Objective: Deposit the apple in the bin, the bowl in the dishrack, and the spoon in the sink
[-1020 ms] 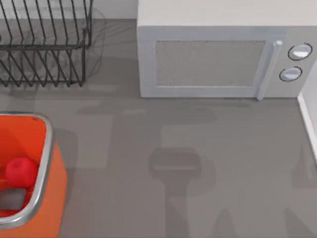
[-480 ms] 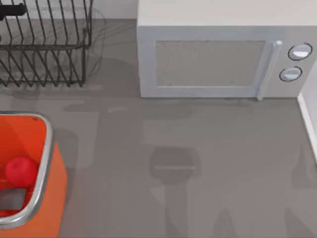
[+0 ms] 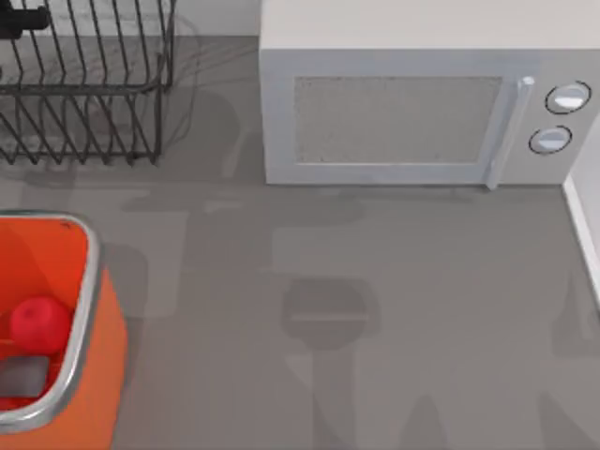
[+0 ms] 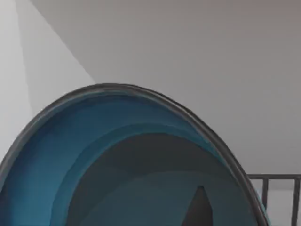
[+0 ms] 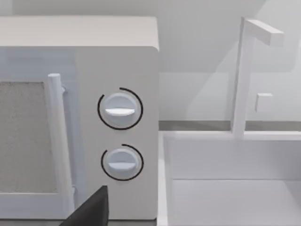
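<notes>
Since prev: left gripper [image 3: 21, 19] over dishrack [image 3: 84, 84], bowl [image 4: 127, 160] close below, grip unclear.

Glossy orange bin [image 3: 98, 375] with shiny metal rim; thin black-wire dishrack [image 3: 84, 84].

One apple [image 3: 39, 324] sits in one orange bin [image 3: 82, 309] at the desk's [image 3: 375, 281] left edge. One black wire dishrack [image 3: 84, 84] stands at the far left corner. One microwave [image 3: 412, 112] stands along the far edge, with two round dials [image 3: 568, 97] on its front and one upright door handle [image 3: 506, 131]. One teal-blue bowl [image 4: 117, 165] shows close up in the left wrist view. One white sink [image 5: 230, 188] lies just beside the microwave, with one white faucet [image 5: 244, 75] rising at its back.
</notes>
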